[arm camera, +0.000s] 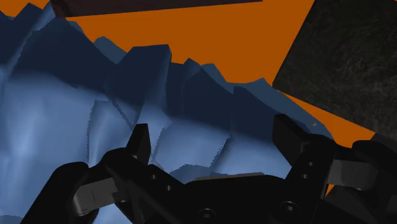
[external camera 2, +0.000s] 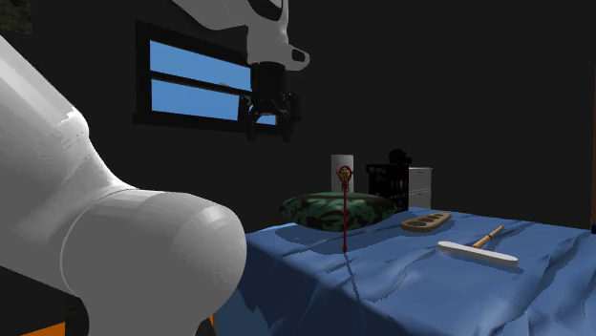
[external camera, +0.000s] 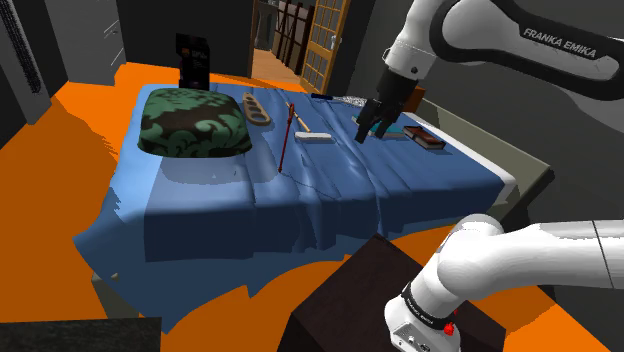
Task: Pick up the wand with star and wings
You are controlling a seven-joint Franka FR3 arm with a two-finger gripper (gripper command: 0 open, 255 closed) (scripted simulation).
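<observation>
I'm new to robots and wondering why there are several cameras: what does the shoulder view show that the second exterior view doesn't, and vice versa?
Shoulder view's extras: dark stand, a dark book. Second exterior view's extras: a blue-paned window, a white cylinder. Shared: the blue bedcover, green cushion, upright red wand, wooden tray, and the open black fingers above the bed.

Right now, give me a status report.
Gripper open, empty, above the bed. Red wand upright, untouched. White bar lies beside wand.

Red wand on blue sheet btwn green pillow & gripper, fingers apart
</observation>
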